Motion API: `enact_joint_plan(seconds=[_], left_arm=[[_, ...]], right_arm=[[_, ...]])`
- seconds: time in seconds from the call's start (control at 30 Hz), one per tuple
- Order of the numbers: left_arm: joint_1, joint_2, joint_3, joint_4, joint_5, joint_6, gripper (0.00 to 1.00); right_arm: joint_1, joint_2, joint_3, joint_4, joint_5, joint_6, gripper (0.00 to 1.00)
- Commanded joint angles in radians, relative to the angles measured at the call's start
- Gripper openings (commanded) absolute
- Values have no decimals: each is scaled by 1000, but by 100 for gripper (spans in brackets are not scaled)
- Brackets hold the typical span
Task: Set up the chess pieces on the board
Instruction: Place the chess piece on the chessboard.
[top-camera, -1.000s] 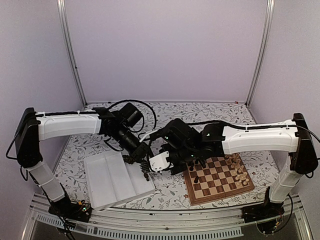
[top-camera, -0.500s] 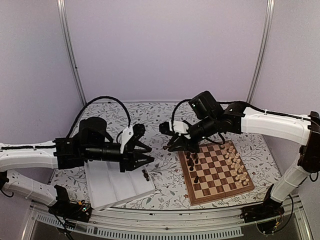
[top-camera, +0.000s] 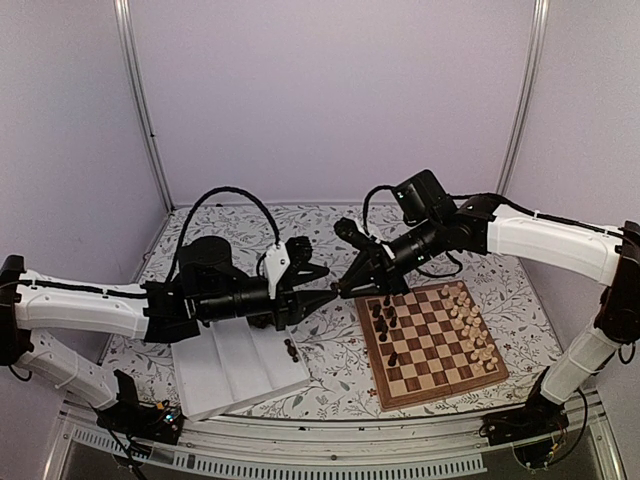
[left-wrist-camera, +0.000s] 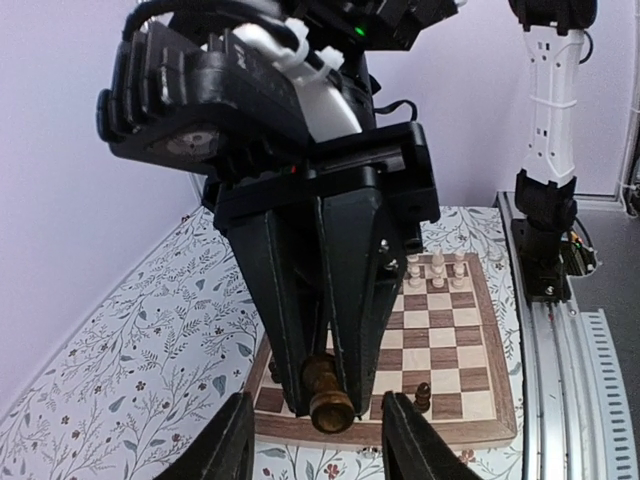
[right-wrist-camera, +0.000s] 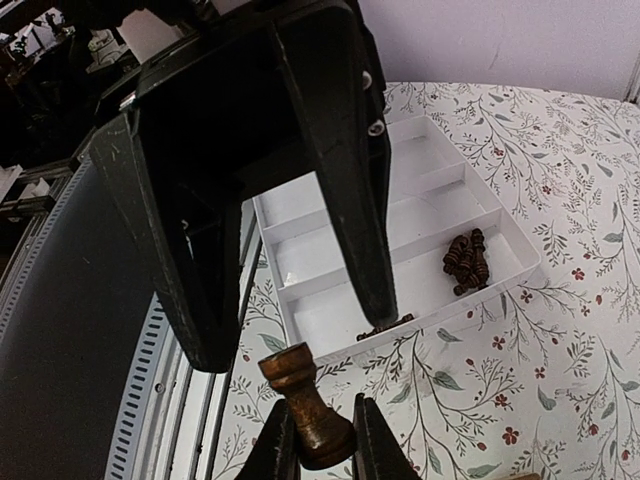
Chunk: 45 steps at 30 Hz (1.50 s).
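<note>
Right fingers (right-wrist-camera: 283, 445) pinch a dark rook (right-wrist-camera: 303, 400) in mid-air, just off the left edge of the board (top-camera: 445, 388). Left fingers (left-wrist-camera: 232, 445) stand part open, empty, facing it. Pale men (top-camera: 470, 322) line the board's right side, but only a few dark men (top-camera: 385, 318) stand at its left. More dark pieces (right-wrist-camera: 465, 262) wait in the tray (right-wrist-camera: 430, 170). The arms are crowded nose to nose!
</note>
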Motion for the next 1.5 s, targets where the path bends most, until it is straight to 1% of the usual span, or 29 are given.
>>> enact_joint_plan(seconds=[0.0, 0.17, 0.4, 0.47, 0.57, 0.63, 0.7, 1.0, 1.07, 1.17, 1.23, 1.33, 1.37, 1.47], left_arm=[[-3, 15, 33, 54, 2, 8, 45], [1, 33, 48, 32, 17, 5, 38], [24, 57, 72, -1, 54, -6, 24], [32, 65, 82, -16, 63, -13, 22], [41, 71, 87, -30, 76, -25, 21], [43, 71, 87, -35, 77, -33, 24], [46, 73, 87, -43, 76, -41, 25], [71, 73, 95, -61, 88, -63, 9], [84, 76, 106, -69, 92, -69, 8], [123, 98, 185, -162, 109, -81, 7], [154, 128, 271, -278, 121, -93, 6], [191, 198, 421, -512, 132, -103, 5], [199, 223, 467, -600, 138, -101, 5], [217, 298, 598, -758, 149, -102, 4]], right_arm=[[1, -24, 26, -17, -53, 11, 5], [1, -17, 29, -19, -59, 10, 5], [1, -17, 32, -22, -60, 8, 6], [1, -17, 32, -21, -58, 8, 6], [1, -19, 33, -21, -54, 8, 6], [1, -21, 33, -22, -51, 9, 6], [1, -23, 33, -21, -50, 8, 6], [-1, -18, 31, -22, -55, 7, 6], [-1, -17, 31, -22, -42, 8, 10], [-9, -35, 7, -34, 58, -6, 33], [-33, -69, -40, -38, 140, -39, 42], [-111, -145, -132, -38, 222, -73, 48], [-144, -166, -164, -38, 238, -83, 49], [-260, -255, -257, -33, 265, -102, 50]])
